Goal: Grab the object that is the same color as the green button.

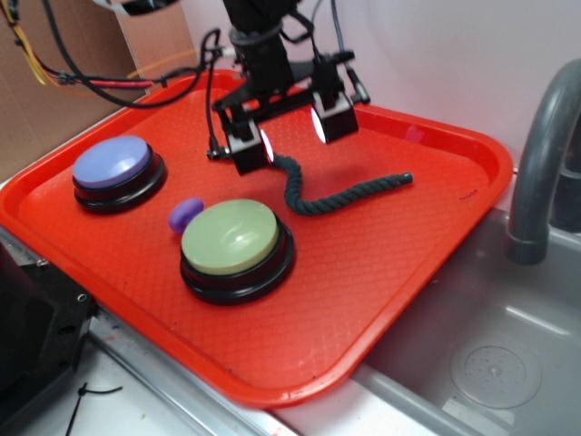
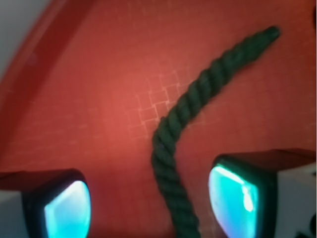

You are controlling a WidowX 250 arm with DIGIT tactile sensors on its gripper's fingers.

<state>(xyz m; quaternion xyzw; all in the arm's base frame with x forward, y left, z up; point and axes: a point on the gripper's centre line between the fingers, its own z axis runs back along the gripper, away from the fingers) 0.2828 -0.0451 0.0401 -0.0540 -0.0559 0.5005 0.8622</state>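
Observation:
A long dark green twisted rope [image 1: 340,195] lies wavy on the red tray [image 1: 399,263], behind the green button [image 1: 232,238] with its pale yellow-green dome on a black base. My gripper [image 1: 292,138] hangs open just above the rope, one finger on each side of it. In the wrist view the rope [image 2: 193,101] runs up from between the two glowing fingers of my gripper [image 2: 151,206], closer to the right finger, touching neither. The jaws are wide apart and hold nothing.
A purple-topped button [image 1: 114,168] stands at the tray's left. A small purple blob [image 1: 185,214] lies beside the green button. A grey sink [image 1: 490,354] and a grey faucet [image 1: 540,154] are right of the tray. Cables hang at the back left.

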